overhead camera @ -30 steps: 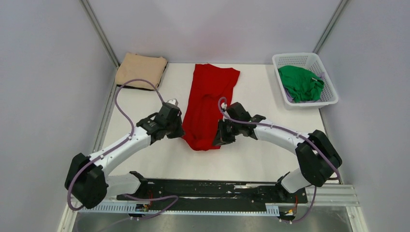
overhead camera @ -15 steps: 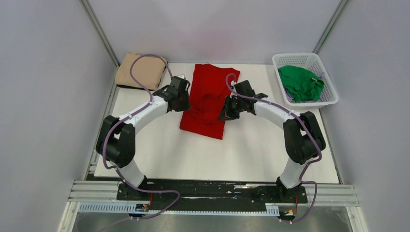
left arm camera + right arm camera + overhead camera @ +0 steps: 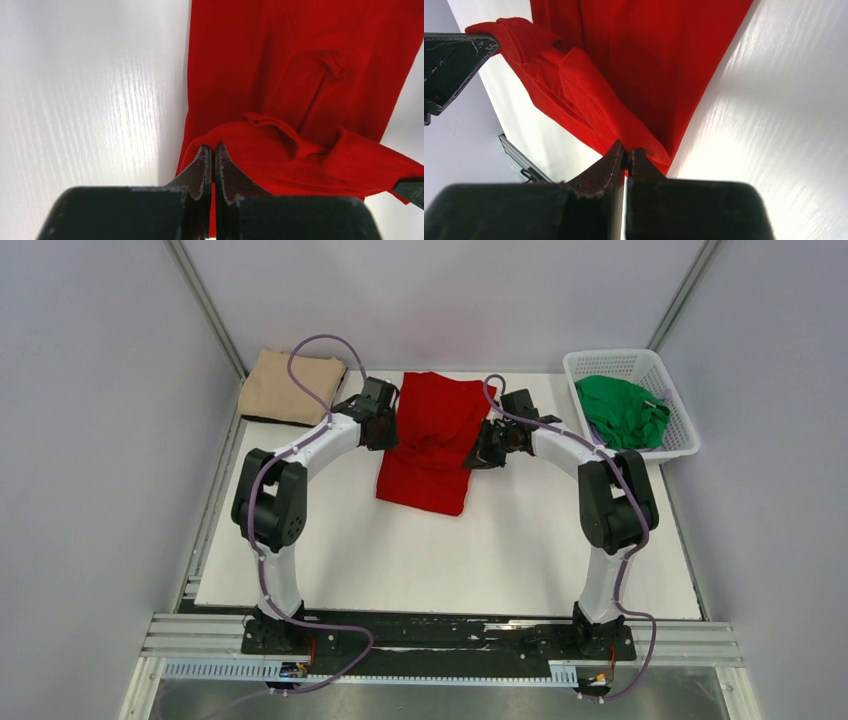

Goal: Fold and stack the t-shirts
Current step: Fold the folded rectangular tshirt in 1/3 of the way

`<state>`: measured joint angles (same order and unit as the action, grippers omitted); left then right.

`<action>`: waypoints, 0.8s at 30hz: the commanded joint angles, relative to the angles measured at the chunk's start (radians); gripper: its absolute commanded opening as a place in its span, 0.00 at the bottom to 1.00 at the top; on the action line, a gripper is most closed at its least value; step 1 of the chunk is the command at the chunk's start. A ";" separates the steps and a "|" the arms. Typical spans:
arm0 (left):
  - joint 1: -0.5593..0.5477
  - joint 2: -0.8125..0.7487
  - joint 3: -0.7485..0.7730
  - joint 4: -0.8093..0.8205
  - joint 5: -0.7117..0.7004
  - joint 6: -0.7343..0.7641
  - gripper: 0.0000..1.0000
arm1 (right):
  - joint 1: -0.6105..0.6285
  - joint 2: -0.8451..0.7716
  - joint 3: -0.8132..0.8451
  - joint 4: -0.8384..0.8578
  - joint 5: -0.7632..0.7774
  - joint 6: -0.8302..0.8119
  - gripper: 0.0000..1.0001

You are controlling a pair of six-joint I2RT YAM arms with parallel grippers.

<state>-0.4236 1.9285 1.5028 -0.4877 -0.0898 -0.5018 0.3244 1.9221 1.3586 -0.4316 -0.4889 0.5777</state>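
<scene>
- Cloth in the far middle of the table (image 3: 450, 570): the red t-shirt (image 3: 432, 455) lies lengthwise there, its near part doubled back over the rest, with a fold line along its near end.
- The left gripper (image 3: 384, 432) sits at the shirt's left side. In the left wrist view the left gripper (image 3: 211, 148) has its jaws pressed together on a raised edge of the red t-shirt (image 3: 300, 60).
- The right gripper (image 3: 486, 452) sits at the shirt's right side, level with the other. In the right wrist view the right gripper (image 3: 625, 148) is also clamped tight, pinching a corner of the red t-shirt (image 3: 649, 50).
- Between the two pinches the held edge hangs slack and rumpled, lifted off the flat red layer beneath it; that lower layer lies smooth on the table.
- A dark shape at the lower right edge of the left wrist view is probably the other arm's finger, though too little of it shows to be sure.
- The tan t-shirt (image 3: 291, 386) rests folded at the far left corner of the table, well apart from the red one.
- The green t-shirt (image 3: 622, 412) lies bunched inside the white basket (image 3: 618, 357) at the far right corner.
</scene>
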 commanded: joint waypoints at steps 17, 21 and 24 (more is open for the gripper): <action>0.052 0.152 0.306 -0.076 0.103 0.069 0.95 | -0.042 0.051 0.170 -0.012 0.000 -0.032 0.63; 0.053 0.048 0.237 -0.068 0.063 0.054 1.00 | -0.003 -0.013 0.120 -0.013 0.034 -0.083 0.85; 0.055 -0.038 0.155 -0.062 0.015 0.031 1.00 | 0.061 -0.056 0.086 -0.013 0.077 -0.127 1.00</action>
<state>-0.3725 2.0605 1.7241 -0.5415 -0.0113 -0.4500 0.3065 1.9701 1.4708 -0.4568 -0.4564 0.5320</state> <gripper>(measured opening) 0.994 0.971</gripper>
